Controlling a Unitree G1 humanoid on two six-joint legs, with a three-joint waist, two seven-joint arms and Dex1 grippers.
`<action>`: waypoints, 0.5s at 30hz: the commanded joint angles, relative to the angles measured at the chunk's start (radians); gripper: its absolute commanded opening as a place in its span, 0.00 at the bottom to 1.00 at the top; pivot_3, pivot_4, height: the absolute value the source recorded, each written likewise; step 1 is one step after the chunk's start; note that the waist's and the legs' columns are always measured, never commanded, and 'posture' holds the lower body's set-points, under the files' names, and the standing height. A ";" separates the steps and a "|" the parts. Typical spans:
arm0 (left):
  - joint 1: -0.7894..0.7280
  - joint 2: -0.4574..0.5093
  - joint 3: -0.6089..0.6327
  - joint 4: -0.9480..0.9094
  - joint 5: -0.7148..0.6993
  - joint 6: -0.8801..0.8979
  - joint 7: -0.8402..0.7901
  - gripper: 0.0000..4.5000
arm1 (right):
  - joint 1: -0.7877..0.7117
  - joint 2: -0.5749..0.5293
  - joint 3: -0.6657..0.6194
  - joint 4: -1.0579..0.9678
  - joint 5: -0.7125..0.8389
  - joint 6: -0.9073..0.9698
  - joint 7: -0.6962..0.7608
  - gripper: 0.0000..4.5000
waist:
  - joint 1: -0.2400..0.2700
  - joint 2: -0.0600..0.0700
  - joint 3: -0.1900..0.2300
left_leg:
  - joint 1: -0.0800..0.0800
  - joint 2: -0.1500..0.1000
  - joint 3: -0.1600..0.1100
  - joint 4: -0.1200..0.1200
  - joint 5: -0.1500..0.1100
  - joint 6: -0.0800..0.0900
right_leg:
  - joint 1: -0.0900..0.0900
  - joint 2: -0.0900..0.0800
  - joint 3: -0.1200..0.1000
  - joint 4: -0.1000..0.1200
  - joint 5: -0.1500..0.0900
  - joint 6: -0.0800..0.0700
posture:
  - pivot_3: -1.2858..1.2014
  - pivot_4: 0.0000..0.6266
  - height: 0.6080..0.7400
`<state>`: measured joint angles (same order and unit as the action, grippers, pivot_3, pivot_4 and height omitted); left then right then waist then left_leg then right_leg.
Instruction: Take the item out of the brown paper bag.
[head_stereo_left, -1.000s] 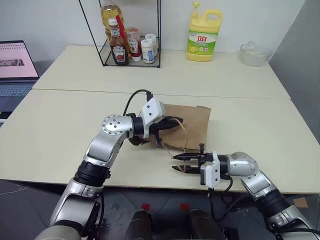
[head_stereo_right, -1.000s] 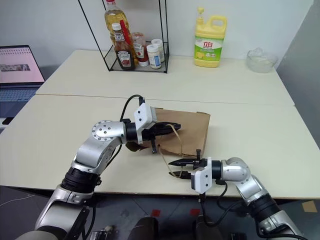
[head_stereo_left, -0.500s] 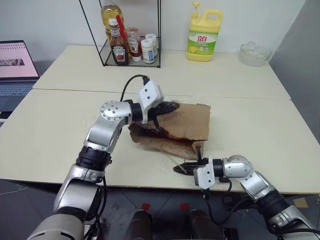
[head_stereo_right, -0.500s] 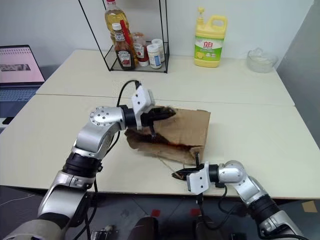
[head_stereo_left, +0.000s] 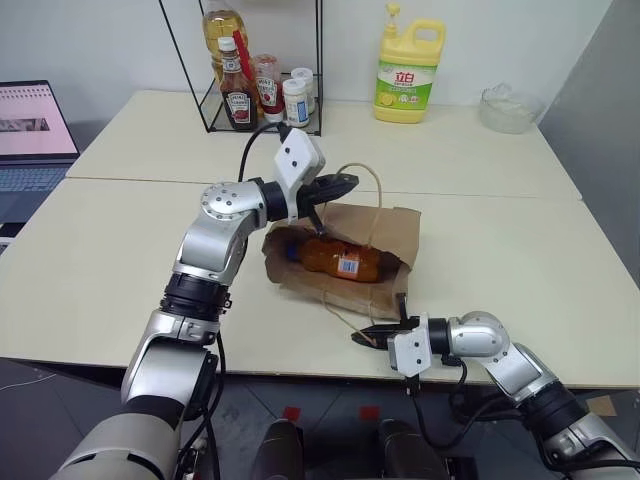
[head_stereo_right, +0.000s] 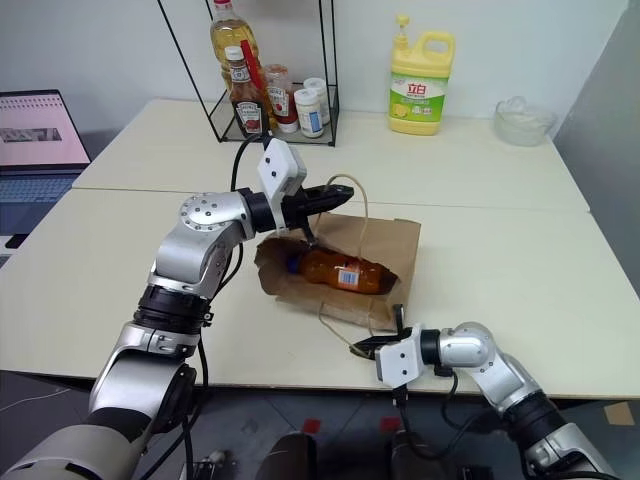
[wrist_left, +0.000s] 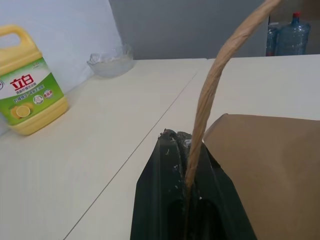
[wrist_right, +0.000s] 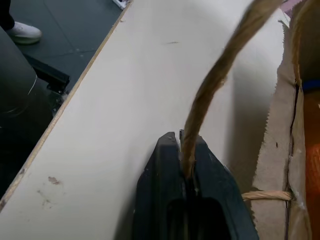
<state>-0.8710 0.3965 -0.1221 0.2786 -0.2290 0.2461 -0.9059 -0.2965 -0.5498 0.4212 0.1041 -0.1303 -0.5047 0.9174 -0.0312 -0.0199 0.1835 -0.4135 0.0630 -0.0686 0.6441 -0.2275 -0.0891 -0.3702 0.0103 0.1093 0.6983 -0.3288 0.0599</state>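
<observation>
Left gripper (head_stereo_left: 345, 183) raised upper handle; right gripper (head_stereo_left: 366, 335) pinches lower handle; brown paper bag (head_stereo_left: 395, 232) mouth opened, bottle (head_stereo_left: 340, 258) inside.

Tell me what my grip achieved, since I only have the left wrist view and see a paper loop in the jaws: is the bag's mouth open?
Observer: Yes. The left gripper holds the upper handle up, so the brown paper bag gapes toward the robot.
Operator: Is the item visible?
Observer: Yes, the orange drink bottle lies on its side inside the mouth, blue cap toward the robot's left.
Operator: What is the other arm doing?
Observer: The right gripper is shut on the lower handle near the table's front edge.
Operator: Anything touching the bottle?
Observer: No, neither gripper is on it.
</observation>
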 joint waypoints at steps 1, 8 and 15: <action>-0.018 -0.001 0.015 -0.045 -0.007 0.004 0.000 0.00 | 0.021 -0.036 -0.044 -0.110 0.092 0.108 0.044 0.28 | 0.000 0.000 0.000 | 0.000 0.000 0.000 0.000 0.000 0.000 | 0.000 0.000 0.000 0.000 0.000 0.000 | 0.52 0.24 1.00; -0.018 -0.006 0.019 -0.047 -0.010 0.009 0.002 0.00 | 0.088 -0.167 -0.170 -0.405 0.298 0.349 0.104 0.84 | 0.000 0.000 0.000 | -0.002 0.000 -0.003 0.000 0.000 0.000 | 0.000 0.000 -0.003 0.000 0.000 0.000 | 0.52 0.24 1.00; -0.016 -0.009 0.022 -0.040 -0.009 0.004 0.004 0.00 | 0.177 -0.276 -0.298 -0.594 0.419 0.498 0.116 1.00 | 0.001 0.000 0.000 | -0.003 0.000 -0.005 0.000 0.000 0.000 | 0.001 0.000 -0.005 -0.001 0.000 0.000 | 0.52 0.24 1.00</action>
<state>-0.8709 0.3890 -0.1192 0.2720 -0.2319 0.2575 -0.9057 -0.1239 -0.8106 0.1754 -0.4357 0.2494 -0.0308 1.0262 -0.0303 -0.0198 0.1836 -0.4165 0.0625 -0.0739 0.6444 -0.2276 -0.0889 -0.3695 0.0102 0.1039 0.6972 -0.3289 0.0600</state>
